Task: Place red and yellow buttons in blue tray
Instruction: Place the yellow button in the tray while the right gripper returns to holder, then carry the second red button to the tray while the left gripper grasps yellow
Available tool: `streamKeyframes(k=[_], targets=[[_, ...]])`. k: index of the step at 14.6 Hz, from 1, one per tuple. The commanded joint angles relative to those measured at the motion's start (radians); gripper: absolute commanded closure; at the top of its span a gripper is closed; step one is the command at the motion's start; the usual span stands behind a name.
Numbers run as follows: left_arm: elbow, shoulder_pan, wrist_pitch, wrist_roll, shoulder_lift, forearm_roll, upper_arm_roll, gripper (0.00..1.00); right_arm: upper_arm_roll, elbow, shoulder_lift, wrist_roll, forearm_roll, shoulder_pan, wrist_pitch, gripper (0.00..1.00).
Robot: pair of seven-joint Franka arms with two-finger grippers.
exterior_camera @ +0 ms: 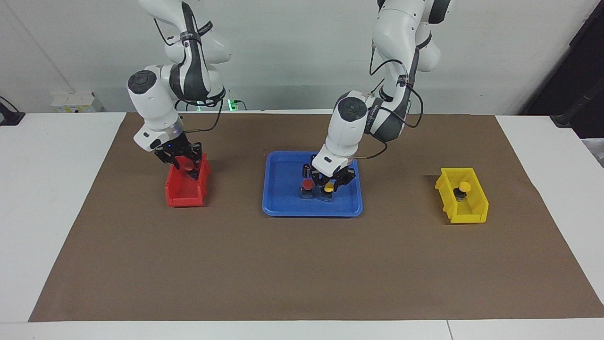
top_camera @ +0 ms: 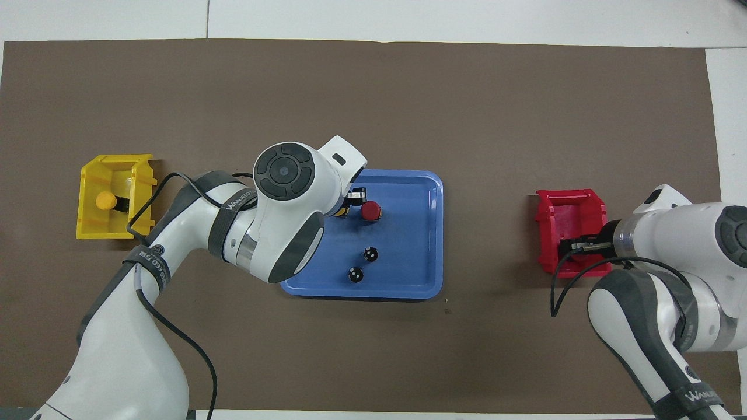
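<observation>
The blue tray point(exterior_camera: 283, 208) point(top_camera: 420, 192) lies mid-table. A red button point(exterior_camera: 307, 185) point(top_camera: 370, 211) stands in it. My left gripper point(exterior_camera: 330, 186) point(top_camera: 345, 207) is down in the tray beside that button, shut on a yellow button point(exterior_camera: 329, 187) whose base is at the tray floor. My right gripper point(exterior_camera: 188, 167) point(top_camera: 575, 246) is in the mouth of the red bin point(exterior_camera: 181, 196) point(top_camera: 569, 204), closing on a second red button point(exterior_camera: 188, 166). A second yellow button point(exterior_camera: 463, 188) point(top_camera: 105, 201) lies in the yellow bin point(exterior_camera: 472, 215) point(top_camera: 93, 230).
Two dark cylinders without coloured caps point(top_camera: 370, 254) point(top_camera: 355, 275) stand in the tray, nearer to the robots than the red button. The red bin is toward the right arm's end, the yellow bin toward the left arm's end. A brown mat point(exterior_camera: 302, 264) covers the table.
</observation>
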Motion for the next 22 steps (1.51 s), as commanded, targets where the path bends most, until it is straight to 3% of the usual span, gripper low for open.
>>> streamKeyframes(k=[1, 3, 4, 6, 9, 10, 12, 14, 15, 17, 18, 20, 22], targets=[[-0.011, -0.013, -0.054, -0.003, -0.032, -0.024, 0.021, 0.42, 0.013, -0.039, -0.028, -0.041, 0.026, -0.033, 0.025, 0.37], [0.018, -0.005, -0.118, -0.003, -0.068, -0.024, 0.028, 0.39, 0.013, -0.046, -0.033, -0.042, 0.026, -0.033, 0.025, 0.39], [0.04, 0.007, -0.162, -0.003, -0.094, -0.024, 0.036, 0.32, 0.013, -0.048, -0.034, -0.056, 0.026, -0.034, 0.025, 0.39], [0.054, 0.104, -0.279, 0.025, -0.151, -0.007, 0.036, 0.26, 0.013, -0.059, -0.028, -0.074, 0.025, -0.05, 0.033, 0.44], [0.071, 0.273, -0.409, 0.204, -0.241, 0.065, 0.051, 0.17, 0.014, -0.056, -0.023, -0.059, 0.025, -0.041, 0.043, 0.71], [0.077, 0.338, -0.433, 0.262, -0.274, 0.075, 0.053, 0.1, 0.014, -0.042, -0.019, -0.053, 0.025, -0.039, 0.036, 0.76], [0.097, 0.438, -0.476, 0.38, -0.318, 0.088, 0.054, 0.01, 0.017, 0.068, 0.012, -0.054, 0.025, -0.036, -0.078, 0.77], [0.153, 0.516, -0.549, 0.486, -0.32, 0.095, 0.056, 0.0, 0.025, 0.236, 0.033, -0.051, 0.023, -0.033, -0.256, 0.77], [0.152, 0.548, -0.539, 0.528, -0.32, 0.095, 0.056, 0.02, 0.031, 0.33, 0.052, -0.026, 0.023, -0.019, -0.351, 0.76], [0.02, 0.605, -0.379, 0.553, -0.354, 0.095, 0.054, 0.2, 0.04, 0.554, 0.137, 0.13, 0.015, 0.078, -0.514, 0.75], [-0.036, 0.616, -0.318, 0.554, -0.36, 0.095, 0.054, 0.26, 0.04, 0.623, 0.171, 0.227, 0.014, 0.144, -0.53, 0.75], [-0.099, 0.624, -0.229, 0.572, -0.34, 0.095, 0.056, 0.27, 0.04, 0.684, 0.222, 0.429, 0.012, 0.264, -0.494, 0.75], [-0.125, 0.639, -0.156, 0.577, -0.296, 0.095, 0.056, 0.27, 0.042, 0.693, 0.295, 0.566, 0.015, 0.368, -0.365, 0.75]])
